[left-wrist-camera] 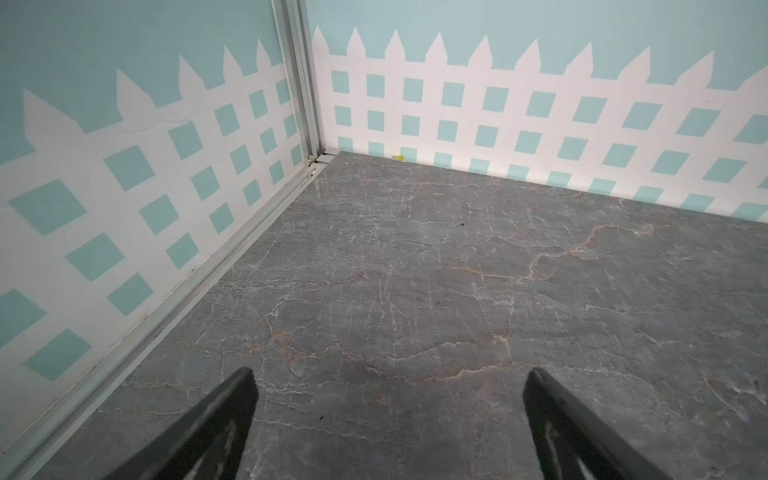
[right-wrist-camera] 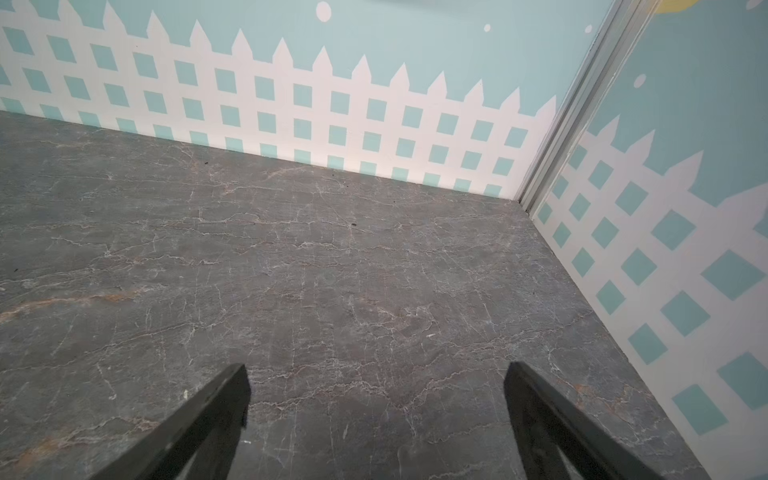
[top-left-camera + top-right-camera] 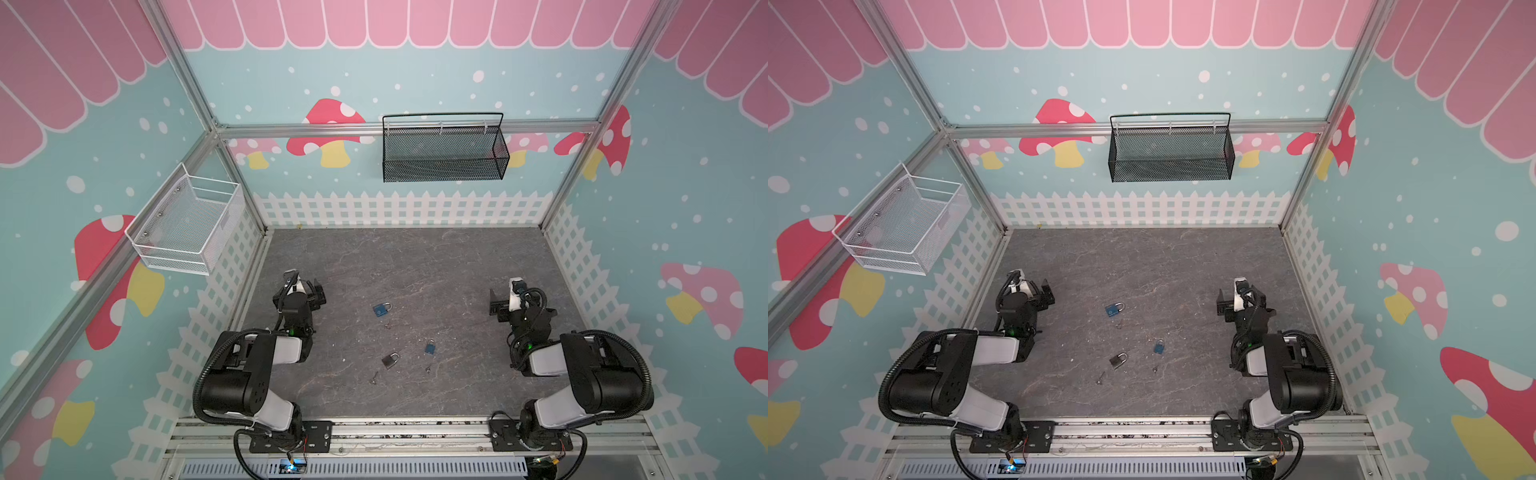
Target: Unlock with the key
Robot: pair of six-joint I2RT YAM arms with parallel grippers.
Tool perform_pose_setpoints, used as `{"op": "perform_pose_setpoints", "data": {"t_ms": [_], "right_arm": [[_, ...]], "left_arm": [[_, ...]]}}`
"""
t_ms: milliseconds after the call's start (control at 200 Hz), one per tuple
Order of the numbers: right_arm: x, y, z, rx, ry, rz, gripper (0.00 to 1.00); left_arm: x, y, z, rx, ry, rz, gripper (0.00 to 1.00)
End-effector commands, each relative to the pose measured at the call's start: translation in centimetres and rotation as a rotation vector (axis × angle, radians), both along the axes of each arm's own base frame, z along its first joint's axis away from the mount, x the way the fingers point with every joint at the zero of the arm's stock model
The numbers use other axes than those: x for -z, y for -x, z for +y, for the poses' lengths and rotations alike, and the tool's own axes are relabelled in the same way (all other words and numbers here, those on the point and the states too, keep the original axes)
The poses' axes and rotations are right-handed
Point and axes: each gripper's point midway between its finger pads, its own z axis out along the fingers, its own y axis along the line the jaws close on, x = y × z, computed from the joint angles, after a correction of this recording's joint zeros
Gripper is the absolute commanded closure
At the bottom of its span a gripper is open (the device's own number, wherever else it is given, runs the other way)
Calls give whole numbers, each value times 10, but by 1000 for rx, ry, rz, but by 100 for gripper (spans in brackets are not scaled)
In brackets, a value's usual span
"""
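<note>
With our left claw [image 1: 388,374] and right claw [image 2: 376,370] spread wide and empty, we judge the key [image 3: 375,379], flat on the tabletop [image 3: 415,266] near the grey padlock [image 3: 390,360], light, thin and slippery, best pinched by its head.

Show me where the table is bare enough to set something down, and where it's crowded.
Bare: the back half of the table, from the fence wall to the left gripper and right gripper, both open and empty; also the front strip by the rail. Crowded: the middle, around the large blue padlock, grey padlock, small blue padlock and scattered keys.
</note>
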Motion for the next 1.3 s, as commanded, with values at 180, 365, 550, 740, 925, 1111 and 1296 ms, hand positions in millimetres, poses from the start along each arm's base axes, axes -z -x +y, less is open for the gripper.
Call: {"op": "perform_pose_setpoints", "data": {"t_ms": [180,365,550,740,925,1111,1296], "right_arm": [[-11,-2,0,-6,19,-41,2],[-11,-1,0,-5,20,-41,2],[-11,-1,0,-6,19,-40,2],[-11,-2,0,-6,19,-42,2],[-12,-1,0,-5,20,-44,2],[-12,0,0,-5,20,-46,2],[-20,-7,-1,-1,11,-20,2]], "left_arm": [[-4,0,1,-12,-2,-17,0],[-4,0,1,-13,-1,-17,0],[-4,0,1,-13,-2,-17,0],[-4,0,1,-13,-2,-17,0],[-4,0,1,-13,-1,-19,0],[-5,1,1,-15,0,-20,0],[-17,3,-1,3,-3,-23,0]]}}
